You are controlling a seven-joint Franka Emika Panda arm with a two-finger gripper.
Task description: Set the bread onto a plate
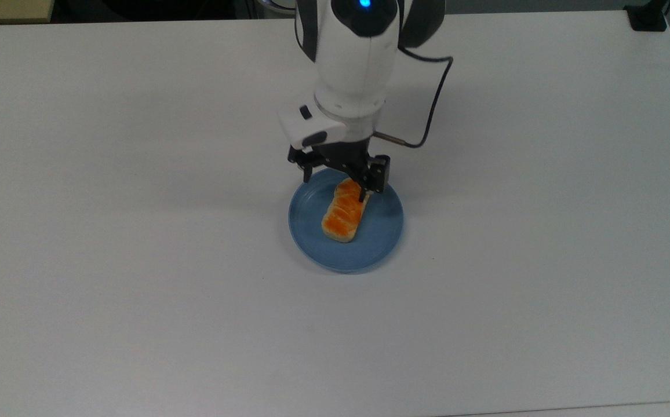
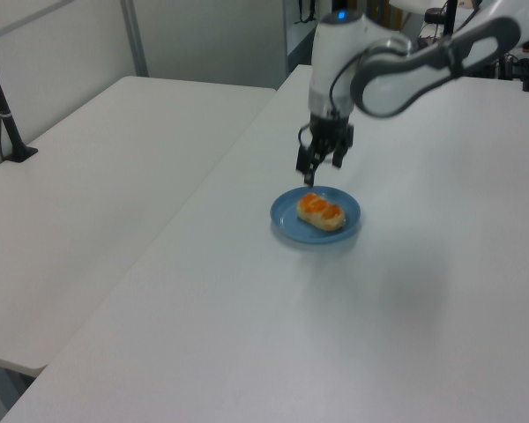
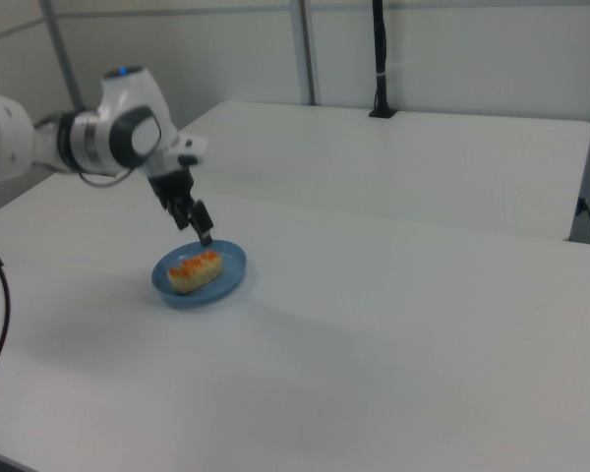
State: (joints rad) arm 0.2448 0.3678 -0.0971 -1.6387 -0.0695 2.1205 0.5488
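Where the round plate [image 1: 377, 243] dips, the glossy ridged bread [image 1: 344, 212] lies flat.

A broad white counter [image 1: 138, 289] fills the room's middle. Beside it, across a narrow gap, stands a second white table [image 2: 88, 176], with a black post [image 2: 2, 110] clamped at its far edge. Behind that table rise pale grey wall panels [image 3: 472, 59] with metal uprights.

Bright, even overhead light; soft shadows, slight blur throughout.
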